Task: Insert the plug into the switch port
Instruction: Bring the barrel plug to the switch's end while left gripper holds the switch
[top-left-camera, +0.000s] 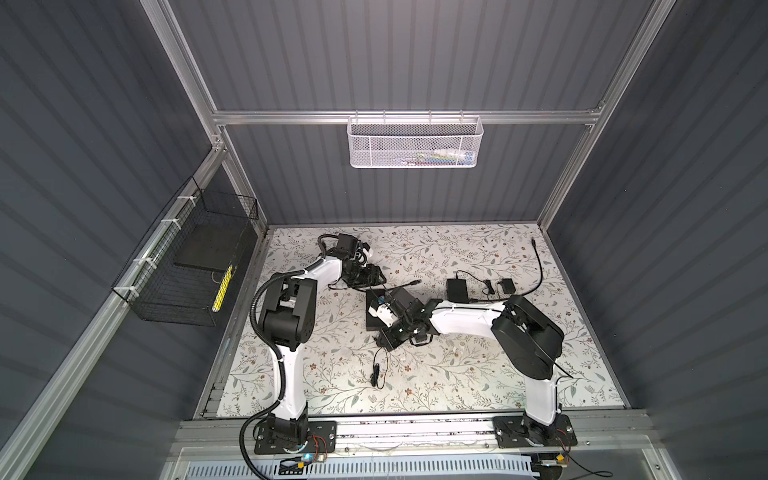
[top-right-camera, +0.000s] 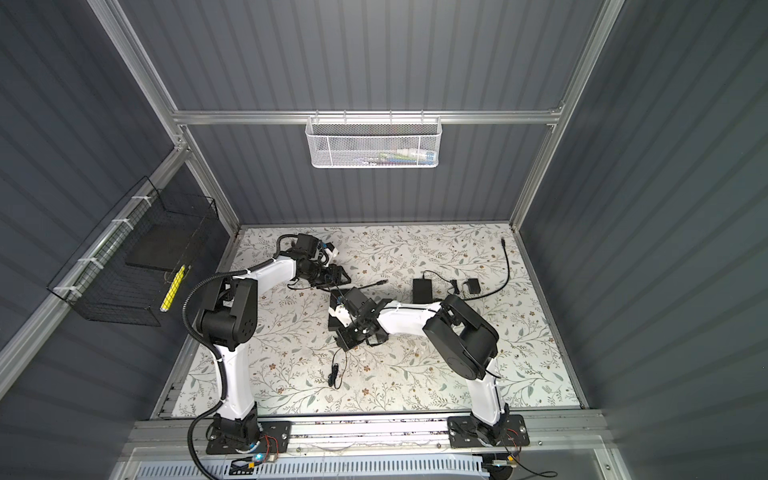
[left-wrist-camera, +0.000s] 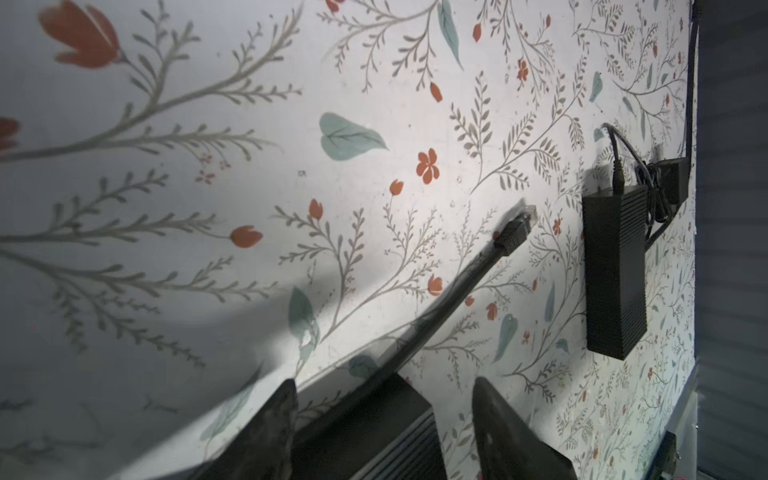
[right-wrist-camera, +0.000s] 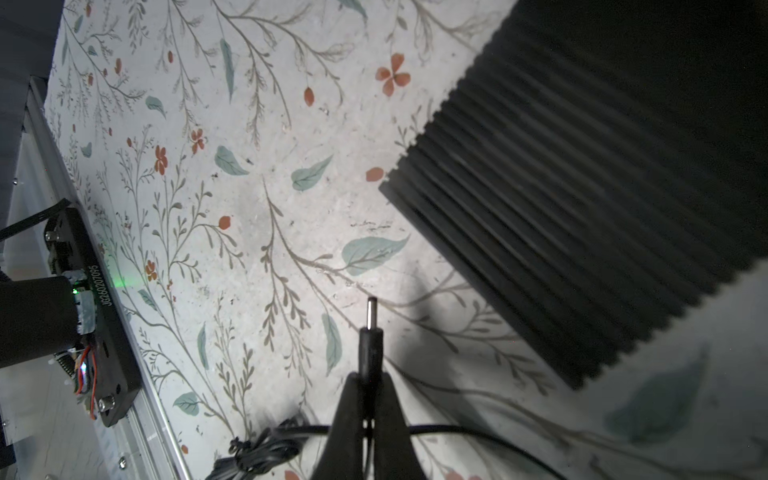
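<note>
Clock directions refer to the top views, with 6 o'clock at the near edge.

1. Nearest the arm bases, a bundled thin black lead (top-left-camera: 376, 376) lies on the floral table covering (top-left-camera: 457, 374), at 6 o'clock of the right gripper (right-wrist-camera: 368, 382).

2. The right gripper's fingers are pressed together on the small black barrel plug (right-wrist-camera: 369, 332). The plug body sits between the fingertips. Its metal pin projects past them, above the covering. The lead passes behind the fingers towards the bundle.

3. The flat black ribbed switch box (right-wrist-camera: 582, 187) rests on the covering at about 12 o'clock of the right gripper, just beside it. In the right wrist view, bare covering separates the pin from the nearest edge of the switch box, so the two are apart.

4. The left gripper (left-wrist-camera: 384, 382) stands at 12 o'clock of the switch box, its fingers spread apart. In the left wrist view, a corner of the switch box and a black network cable (left-wrist-camera: 415, 332) show between the fingers. Whether the fingers touch either cannot be told. The cable's connector lies on the covering at 3 o'clock of the left gripper.

5. A black ribbed power brick (top-left-camera: 457, 290) lies at 3 o'clock of the switch box, well apart from it.

6. Farthest, a white mesh basket (top-left-camera: 415, 141) hangs on the back rail at 12 o'clock. A black wire basket (top-left-camera: 187, 266) hangs on the side wall at 9 o'clock.
</note>
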